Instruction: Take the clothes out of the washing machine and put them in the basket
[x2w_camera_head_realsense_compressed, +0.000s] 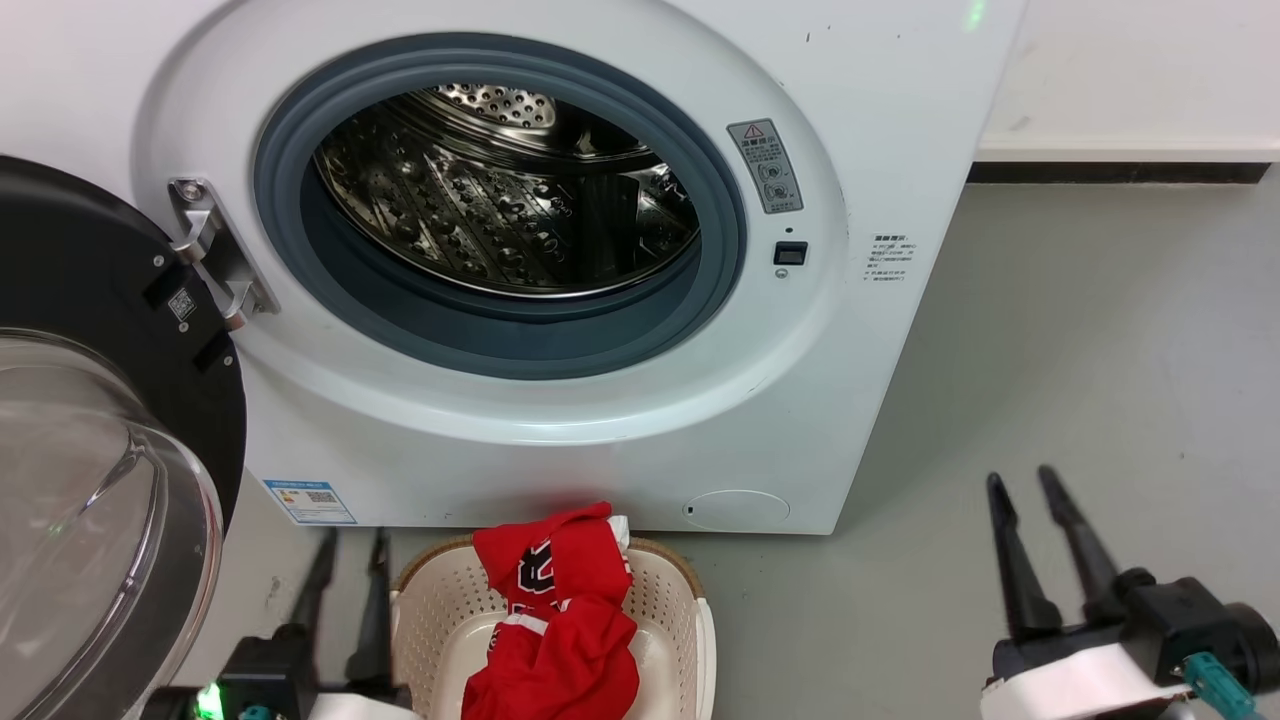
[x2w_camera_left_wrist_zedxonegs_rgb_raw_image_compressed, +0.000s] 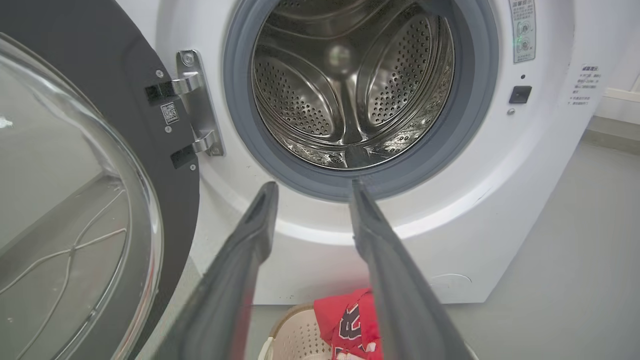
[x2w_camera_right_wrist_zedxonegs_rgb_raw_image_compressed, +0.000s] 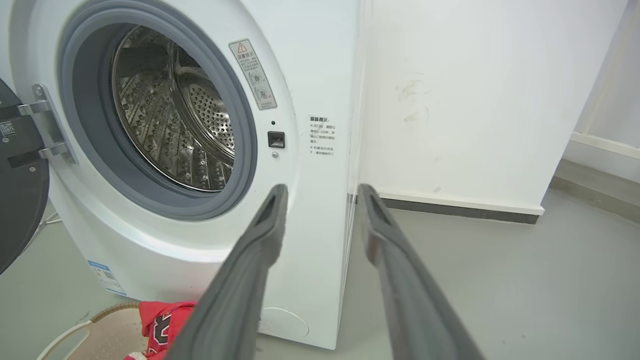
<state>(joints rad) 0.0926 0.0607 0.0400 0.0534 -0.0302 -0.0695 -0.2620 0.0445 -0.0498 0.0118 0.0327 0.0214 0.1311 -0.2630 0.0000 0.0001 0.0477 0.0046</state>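
Observation:
The washing machine (x2w_camera_head_realsense_compressed: 600, 420) stands with its porthole door (x2w_camera_head_realsense_compressed: 90, 480) swung open to the left, and the steel drum (x2w_camera_head_realsense_compressed: 500, 190) shows bare metal. Red clothes (x2w_camera_head_realsense_compressed: 560, 620) with black-and-white lettering lie heaped in the cream basket (x2w_camera_head_realsense_compressed: 430, 600) on the floor just in front of the machine, draping over its far rim. My left gripper (x2w_camera_head_realsense_compressed: 352, 540) is open beside the basket's left side, nothing between its fingers. My right gripper (x2w_camera_head_realsense_compressed: 1022, 478) is open over the grey floor to the right, holding nothing. In the left wrist view the clothes (x2w_camera_left_wrist_zedxonegs_rgb_raw_image_compressed: 345, 320) peek out beside one finger (x2w_camera_left_wrist_zedxonegs_rgb_raw_image_compressed: 390, 280).
The open door (x2w_camera_left_wrist_zedxonegs_rgb_raw_image_compressed: 75, 200) fills the space at my left, close to the left arm. Grey floor (x2w_camera_head_realsense_compressed: 1080, 380) stretches to the right of the machine up to a white wall with a dark baseboard (x2w_camera_head_realsense_compressed: 1120, 172).

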